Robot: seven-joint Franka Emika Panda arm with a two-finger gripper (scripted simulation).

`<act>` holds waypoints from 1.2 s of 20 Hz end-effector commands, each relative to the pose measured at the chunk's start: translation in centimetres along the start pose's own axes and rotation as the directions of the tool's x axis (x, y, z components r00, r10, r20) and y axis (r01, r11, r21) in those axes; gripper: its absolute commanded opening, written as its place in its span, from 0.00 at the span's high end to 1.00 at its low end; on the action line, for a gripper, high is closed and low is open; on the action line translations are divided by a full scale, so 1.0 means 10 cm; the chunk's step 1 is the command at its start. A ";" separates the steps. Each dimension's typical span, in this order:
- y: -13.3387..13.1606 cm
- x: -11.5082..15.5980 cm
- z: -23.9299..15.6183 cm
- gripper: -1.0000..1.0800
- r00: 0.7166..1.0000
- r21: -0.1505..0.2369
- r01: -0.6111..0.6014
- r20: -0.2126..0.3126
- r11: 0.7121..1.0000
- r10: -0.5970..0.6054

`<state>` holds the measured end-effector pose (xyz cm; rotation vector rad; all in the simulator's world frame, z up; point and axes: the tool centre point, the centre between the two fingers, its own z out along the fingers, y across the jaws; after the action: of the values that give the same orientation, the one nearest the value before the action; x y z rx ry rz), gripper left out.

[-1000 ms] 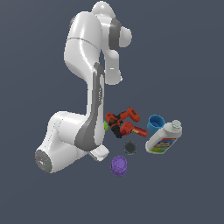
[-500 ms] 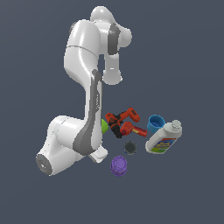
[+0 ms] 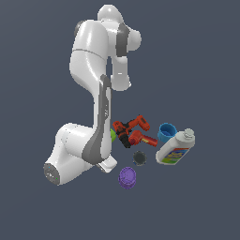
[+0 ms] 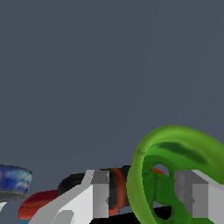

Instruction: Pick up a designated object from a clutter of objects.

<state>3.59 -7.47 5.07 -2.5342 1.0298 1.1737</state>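
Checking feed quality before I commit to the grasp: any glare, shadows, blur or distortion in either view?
Exterior view: flat even light, no cast shadows, sharp; the arm hides most of the green cup. Wrist view: no glare; the green cup looms large, stretched by closeness and cut by the frame edge; pincer fingers are blocky but sharp.

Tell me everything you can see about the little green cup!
The green cup is bright lime, smooth and plastic-looking, with a thick flared rim and an open mouth. In the wrist view it fills the space near the tool, whose grey fingers sit on either side of its rim; whether they touch it I cannot tell. In the exterior view only a sliver shows, tucked behind the robot's arm, beside the red-black drill.
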 end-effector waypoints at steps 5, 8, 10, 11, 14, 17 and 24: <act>0.00 0.00 0.15 0.38 1.000 0.000 -0.001 0.001 1.000 0.001; 0.00 0.00 0.17 0.38 1.000 0.000 -0.001 0.001 1.000 0.001; 0.00 0.00 0.17 1.00 1.000 0.000 -0.001 0.001 1.000 0.001; 0.00 0.00 0.17 1.00 1.000 0.000 -0.001 0.001 1.000 0.001; 0.00 0.00 0.17 1.00 1.000 0.000 -0.001 0.001 1.000 0.001; 0.00 0.00 0.17 1.00 1.000 0.000 -0.001 0.001 1.000 0.001; -0.01 -0.02 0.08 1.00 1.000 0.013 0.003 -0.015 1.000 -0.003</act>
<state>2.84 -6.83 4.30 -2.5349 1.0314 1.1605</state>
